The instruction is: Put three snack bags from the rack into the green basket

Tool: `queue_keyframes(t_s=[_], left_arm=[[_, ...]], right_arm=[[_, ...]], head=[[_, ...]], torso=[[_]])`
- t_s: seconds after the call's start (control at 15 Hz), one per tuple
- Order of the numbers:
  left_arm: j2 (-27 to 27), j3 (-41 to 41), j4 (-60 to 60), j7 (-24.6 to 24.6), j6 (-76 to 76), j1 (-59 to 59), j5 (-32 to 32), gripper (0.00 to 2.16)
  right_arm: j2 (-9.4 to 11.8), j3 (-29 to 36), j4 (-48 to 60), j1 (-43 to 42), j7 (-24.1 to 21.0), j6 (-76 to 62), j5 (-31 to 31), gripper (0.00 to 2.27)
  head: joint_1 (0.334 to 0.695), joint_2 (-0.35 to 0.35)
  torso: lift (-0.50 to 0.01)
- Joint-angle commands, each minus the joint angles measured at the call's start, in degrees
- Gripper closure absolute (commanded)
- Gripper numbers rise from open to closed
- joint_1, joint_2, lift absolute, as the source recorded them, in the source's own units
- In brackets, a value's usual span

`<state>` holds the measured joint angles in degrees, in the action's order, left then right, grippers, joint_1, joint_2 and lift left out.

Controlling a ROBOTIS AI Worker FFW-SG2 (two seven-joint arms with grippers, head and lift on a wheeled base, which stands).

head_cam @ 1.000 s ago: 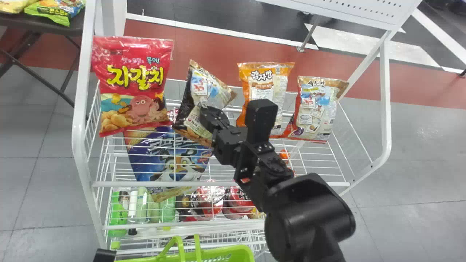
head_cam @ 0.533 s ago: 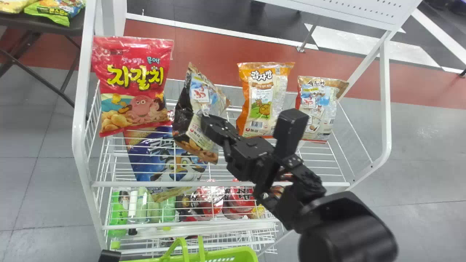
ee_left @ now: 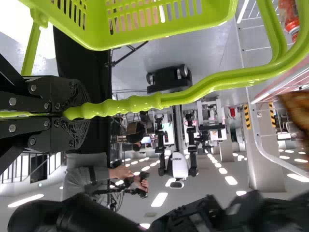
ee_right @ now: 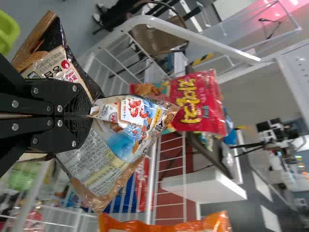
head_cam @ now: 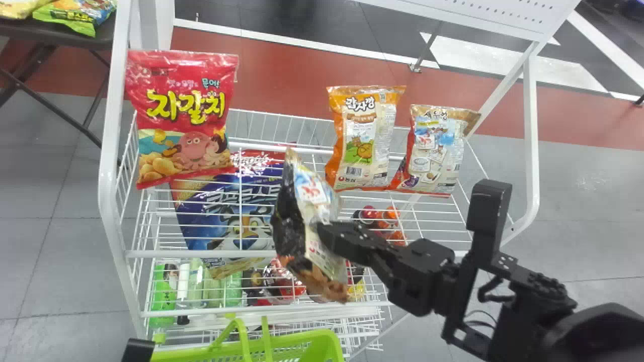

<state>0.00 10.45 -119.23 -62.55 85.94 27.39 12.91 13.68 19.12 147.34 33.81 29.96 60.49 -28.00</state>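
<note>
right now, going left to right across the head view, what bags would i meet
yellow bag, green bag, red bag, black bag in the right gripper, orange bag, tan bag; blue bag left out, it overlaps

lettering (head_cam: 185, 105) on red bag (head_cam: 178, 128), on orange bag (head_cam: 363, 138)

The white wire rack (head_cam: 166, 254) bears snack bags (head_cam: 181, 115), with bottles (head_cam: 163, 296) lower down.

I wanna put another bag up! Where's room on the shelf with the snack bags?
There's likely room between the red bag and orange bag, behind the dark bag in the right gripper. It's crowded low down between the orange bag and the rightmost bag.
</note>
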Motion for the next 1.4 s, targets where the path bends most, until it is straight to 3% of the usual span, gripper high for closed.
queue_keyframes(t_s=[0.0,0.13,0.33,0.73,1.33], left_arm=[[-0.15,-0.17,-0.04,0.24,-0.72,-0.06,-0.16,1.57],[-0.15,0.01,0.05,0.68,-0.72,-0.67,-0.16,1.57],[-0.15,-0.69,0.14,0.5,-0.55,-0.94,-0.16,1.57],[-0.15,-1.22,0.14,0.15,-0.55,-1.11,0.01,1.57],[-0.15,-0.52,-0.56,0.15,0.68,-0.94,-0.07,1.57]], right_arm=[[0.21,5.76,0.84,2.49,1.06,11.54,-4.17,2.22],[0.38,10.24,0.93,4.24,2.56,22.26,-8.13,2.22],[0.65,11.38,-1.8,5.65,2.56,26.66,-8.74,2.22],[1.26,0.84,-14.89,7.32,3.96,20.15,-9.53,2.22],[1.35,-15.07,-36.51,-0.59,5.98,2.58,-7.42,2.22]], head=[[0.695,-0.35],[0.695,-0.35],[0.695,-0.35],[0.695,-0.35],[0.695,-0.35]], torso=[[0.0],[0.0],[0.0],[0.0],[0.0]])
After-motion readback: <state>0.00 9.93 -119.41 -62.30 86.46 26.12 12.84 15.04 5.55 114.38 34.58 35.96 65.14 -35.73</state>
